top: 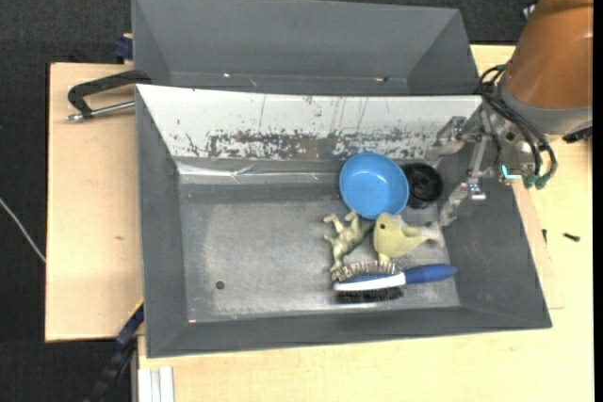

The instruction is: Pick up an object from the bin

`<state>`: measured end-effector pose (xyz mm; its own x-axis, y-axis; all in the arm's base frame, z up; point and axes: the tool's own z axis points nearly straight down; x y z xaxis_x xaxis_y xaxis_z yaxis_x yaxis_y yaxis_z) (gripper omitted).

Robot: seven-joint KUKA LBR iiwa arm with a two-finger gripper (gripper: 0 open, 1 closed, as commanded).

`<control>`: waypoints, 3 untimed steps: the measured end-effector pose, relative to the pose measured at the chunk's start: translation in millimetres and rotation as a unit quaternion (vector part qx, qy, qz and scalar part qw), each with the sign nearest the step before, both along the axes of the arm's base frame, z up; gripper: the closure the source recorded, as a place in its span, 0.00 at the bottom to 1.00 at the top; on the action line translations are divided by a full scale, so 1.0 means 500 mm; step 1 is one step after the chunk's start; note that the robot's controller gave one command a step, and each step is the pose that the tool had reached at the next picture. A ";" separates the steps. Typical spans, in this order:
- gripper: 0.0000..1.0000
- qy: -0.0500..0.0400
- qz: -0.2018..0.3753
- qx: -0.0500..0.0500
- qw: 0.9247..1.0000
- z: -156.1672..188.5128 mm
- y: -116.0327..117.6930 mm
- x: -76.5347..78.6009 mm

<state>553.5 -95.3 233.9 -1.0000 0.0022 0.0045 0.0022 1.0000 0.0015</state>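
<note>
My gripper [468, 172] hangs over the bin's right side, above the slanted right wall. Just to its left lies a small black round part [422, 184], and a blue bowl [373, 184] leans beside that. Below and to the left of the gripper sits a pale yellow duck-like toy [396, 236]. A brush with dark bristles and a blue handle [388, 280] lies along the front of the bin floor. Nothing shows in the gripper's grasp.
A pale yellow-green spiky toy figure [343, 235] lies left of the duck-like toy. The things cluster in the right half of the bin floor. The arm with its orange cover enters from the upper right.
</note>
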 end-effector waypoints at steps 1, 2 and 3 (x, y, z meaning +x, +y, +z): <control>0.00 -0.001 0.077 0.002 0.997 -0.291 -0.018 0.029; 1.00 -0.004 0.079 0.003 0.997 -0.279 -0.012 0.033; 1.00 -0.005 0.137 0.000 0.991 -0.264 0.091 -0.088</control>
